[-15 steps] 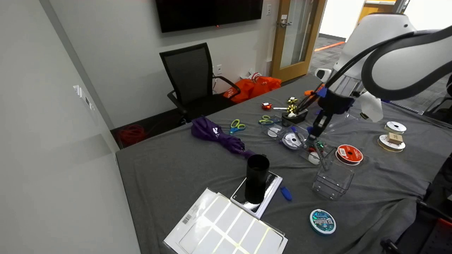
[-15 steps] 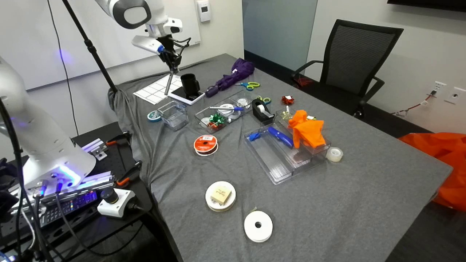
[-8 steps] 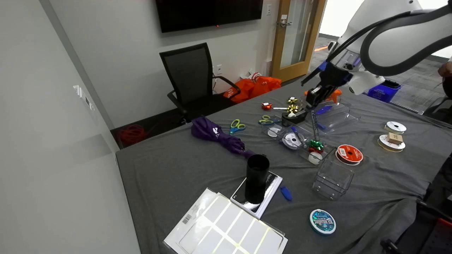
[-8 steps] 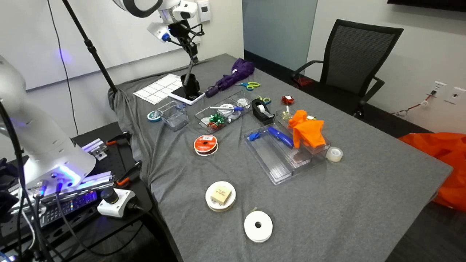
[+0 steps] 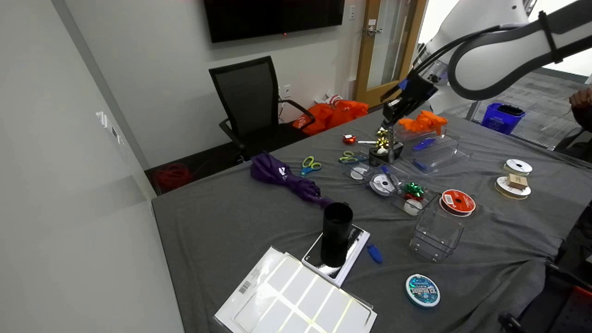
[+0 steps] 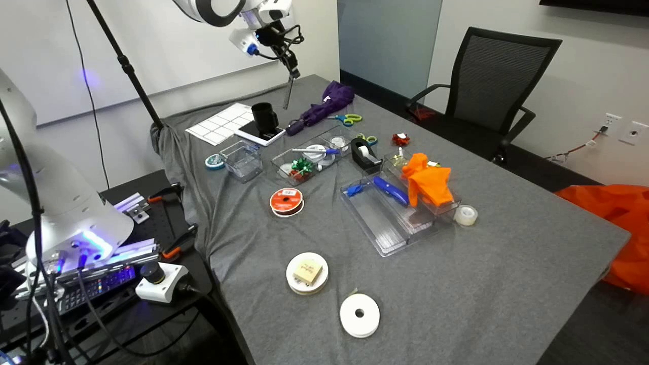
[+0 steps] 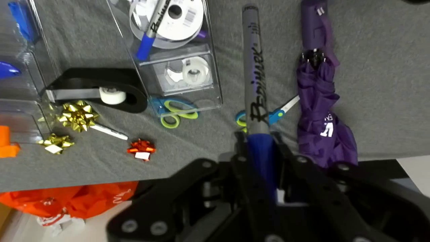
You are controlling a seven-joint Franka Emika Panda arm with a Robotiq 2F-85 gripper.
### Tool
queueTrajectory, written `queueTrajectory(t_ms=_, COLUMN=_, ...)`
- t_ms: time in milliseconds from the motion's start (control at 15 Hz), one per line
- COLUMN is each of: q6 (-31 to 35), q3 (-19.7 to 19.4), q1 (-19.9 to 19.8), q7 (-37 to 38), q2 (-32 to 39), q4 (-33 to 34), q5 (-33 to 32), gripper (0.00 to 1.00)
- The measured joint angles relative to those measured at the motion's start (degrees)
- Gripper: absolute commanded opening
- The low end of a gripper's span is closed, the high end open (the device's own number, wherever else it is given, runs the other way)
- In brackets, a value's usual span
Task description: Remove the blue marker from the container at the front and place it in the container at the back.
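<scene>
Gripper (image 5: 389, 125) hangs upper right in an exterior view, pinching a Redimark marker (image 7: 256, 77) by its blue cap (image 7: 261, 148); clear plastic tub (image 5: 437, 236) sits lower right

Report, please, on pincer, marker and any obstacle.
Pincer shut on blue cap of marker. Marker aloft, not yet placed. Nothing seen touching its free end; purple umbrella and scissors lie lower.

Arm (image 5: 490, 67) is white, chunky dark-grey bands (image 5: 454, 71); black cables (image 5: 437, 56) along it; blue plug (image 6: 253, 49) too; base (image 6: 81, 228) glows bluish. Gripper (image 7: 258, 138) is plain black, dotted with grey screws (image 7: 158, 228).
</scene>
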Motion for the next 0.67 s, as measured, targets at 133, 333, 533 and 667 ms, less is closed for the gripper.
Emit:
queueTrajectory(t_ms=133, q6=4.1, q3=0.0, q1=0.1, q7=-0.5, q2=1.8, q4=0.4, q5=-2.4, gripper=0.05)
queueTrajectory(t_ms=333, q6=7.0, q3=-1.1, q1=0.3, q7=-0.5, q2=4.1, q4=0.9, q5=-11.6, gripper=0.05)
queueTrajectory(t_ms=533, q6=7.0, q3=-2.2, q1=0.3, q7=-0.8, q2=5.5, q4=1.1, q5=-19.7, gripper=0.05)
queueTrajectory(t_ms=667, q6=7.0, q3=-2.4, q1=0.3, q7=-1.4, q2=6.3, q4=1.1, q5=-23.6, gripper=0.05)
